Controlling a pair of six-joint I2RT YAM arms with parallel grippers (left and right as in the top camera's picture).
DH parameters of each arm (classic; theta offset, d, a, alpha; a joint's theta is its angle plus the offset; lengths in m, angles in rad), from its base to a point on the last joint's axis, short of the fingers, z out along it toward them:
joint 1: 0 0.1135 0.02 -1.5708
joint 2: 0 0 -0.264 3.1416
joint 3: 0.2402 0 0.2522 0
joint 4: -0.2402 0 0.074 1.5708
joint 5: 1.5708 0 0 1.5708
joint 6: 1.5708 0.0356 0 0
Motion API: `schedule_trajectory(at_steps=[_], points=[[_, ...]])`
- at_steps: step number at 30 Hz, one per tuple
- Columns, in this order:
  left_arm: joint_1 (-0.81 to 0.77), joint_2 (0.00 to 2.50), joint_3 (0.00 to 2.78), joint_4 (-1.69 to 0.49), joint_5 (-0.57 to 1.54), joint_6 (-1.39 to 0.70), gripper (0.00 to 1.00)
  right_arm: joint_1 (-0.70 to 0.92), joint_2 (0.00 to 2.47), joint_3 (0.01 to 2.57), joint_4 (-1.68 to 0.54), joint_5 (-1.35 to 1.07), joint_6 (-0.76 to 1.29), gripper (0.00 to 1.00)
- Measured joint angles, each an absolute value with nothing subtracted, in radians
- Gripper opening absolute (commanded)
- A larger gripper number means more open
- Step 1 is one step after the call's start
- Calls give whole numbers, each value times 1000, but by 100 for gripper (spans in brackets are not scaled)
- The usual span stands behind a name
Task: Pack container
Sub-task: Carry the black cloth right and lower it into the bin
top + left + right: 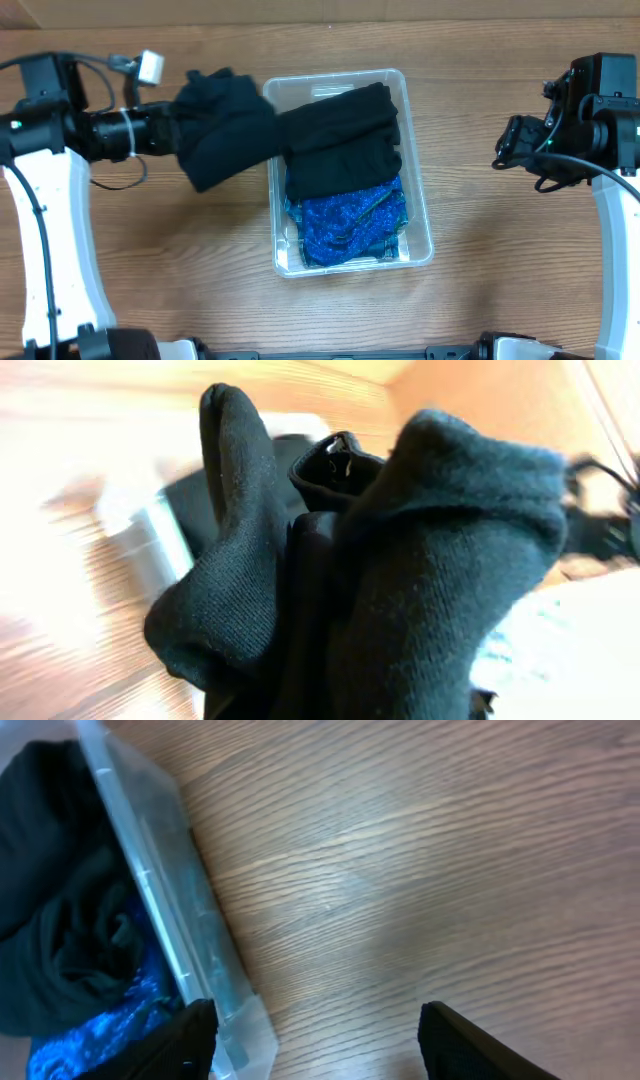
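The clear plastic container (424, 225) stands mid-table. Inside it, a folded black garment (345, 140) lies at the far end and a blue patterned garment (350, 225) at the near end. My left gripper (165, 130) is just left of the container's far corner, shut on another black knit garment (220, 125) that bunches over its fingers and reaches the rim. In the left wrist view this garment (400, 560) hides the fingers. My right gripper (512, 145) is open and empty, right of the container. Its fingers (320, 1040) frame bare wood beside the container's wall (160, 890).
The wooden table (500, 260) extends around the container. A small white box (152, 66) and loose cables are mounted on the left arm's wrist. The arms' white bases stand at the near left and right edges.
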State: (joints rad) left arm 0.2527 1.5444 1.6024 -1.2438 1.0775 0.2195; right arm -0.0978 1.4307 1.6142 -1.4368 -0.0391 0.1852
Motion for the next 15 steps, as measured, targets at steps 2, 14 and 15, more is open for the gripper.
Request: schedule_trajectory(at_steps=[2, 14, 15], points=[[188, 1524, 1604, -1251, 1093, 219, 4, -101, 1431, 1614, -1445, -6, 215, 68], [-220, 1536, 1604, -1244, 968, 207, 4, -290, 1431, 1614, -1482, -3, 284, 69], [-239, 1540, 1604, -1240, 961, 205, 4, -293, 1431, 1614, -1483, -7, 284, 69]])
